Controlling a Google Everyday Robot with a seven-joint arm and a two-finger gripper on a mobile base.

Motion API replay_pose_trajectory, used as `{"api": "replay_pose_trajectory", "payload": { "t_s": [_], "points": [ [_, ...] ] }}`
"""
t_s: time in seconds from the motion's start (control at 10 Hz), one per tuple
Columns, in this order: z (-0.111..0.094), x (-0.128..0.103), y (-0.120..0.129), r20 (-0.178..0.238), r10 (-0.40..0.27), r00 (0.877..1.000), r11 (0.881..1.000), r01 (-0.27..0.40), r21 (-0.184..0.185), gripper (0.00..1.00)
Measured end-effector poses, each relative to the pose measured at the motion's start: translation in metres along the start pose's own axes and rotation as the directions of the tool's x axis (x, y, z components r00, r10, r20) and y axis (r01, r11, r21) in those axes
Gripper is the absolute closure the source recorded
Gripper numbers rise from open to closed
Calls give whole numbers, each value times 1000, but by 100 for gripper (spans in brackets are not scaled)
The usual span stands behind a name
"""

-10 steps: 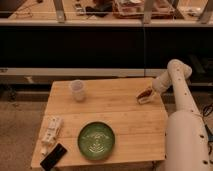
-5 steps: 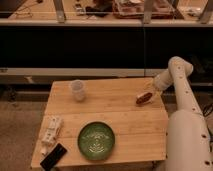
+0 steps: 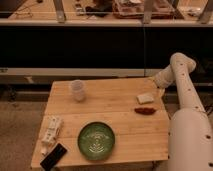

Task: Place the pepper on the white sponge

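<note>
The pepper [image 3: 145, 110] is a small dark-red chili lying on the wooden table [image 3: 100, 112] near its right edge. The white sponge [image 3: 145, 98] is a small flat white pad lying just behind the pepper, a small gap apart from it. My gripper [image 3: 159, 86] is at the end of the white arm, above the table's far right corner, just right of and behind the sponge. It touches neither the sponge nor the pepper.
A white cup [image 3: 77, 90] stands at the back left. A green plate [image 3: 97, 140] lies at the front middle. A long white remote-like strip [image 3: 50, 131] and a black phone-like slab [image 3: 53, 156] lie at the front left. My white body [image 3: 192, 140] is right of the table.
The gripper has pulled back up, away from the spot where it hovered low. The sponge and the pepper now show uncovered on the table.
</note>
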Motion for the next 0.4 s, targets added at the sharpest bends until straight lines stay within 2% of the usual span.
{"api": "replay_pose_trajectory", "payload": {
  "t_s": [0.4],
  "points": [
    [-8,-1,2,-4,-1,1000,1000,1,-3,20]
  ]
}}
